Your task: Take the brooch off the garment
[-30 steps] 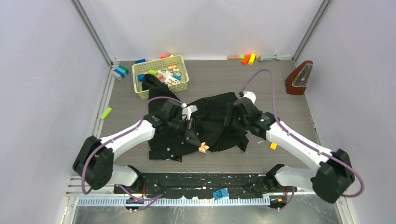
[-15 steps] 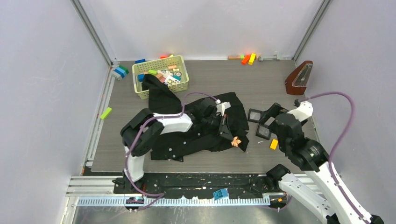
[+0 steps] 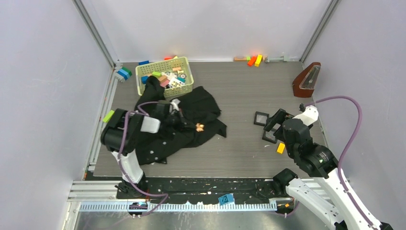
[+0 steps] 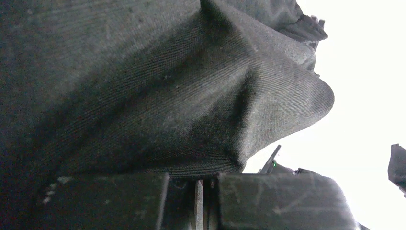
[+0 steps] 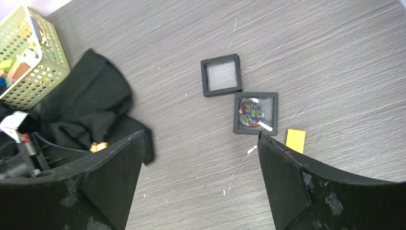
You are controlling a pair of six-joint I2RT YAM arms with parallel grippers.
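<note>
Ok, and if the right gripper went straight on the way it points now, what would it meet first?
Bare tabletop, most likely. The right gripper points at a shallow slant with its fingers spread wide, and the gap between them frames plain surface; the black frame holding a coloured disc lies just beyond that line.

White arm links [image 3: 149, 125], black joints [image 3: 313, 160], purple cables [image 3: 340, 97], scuffed matte-black jaws
</note>
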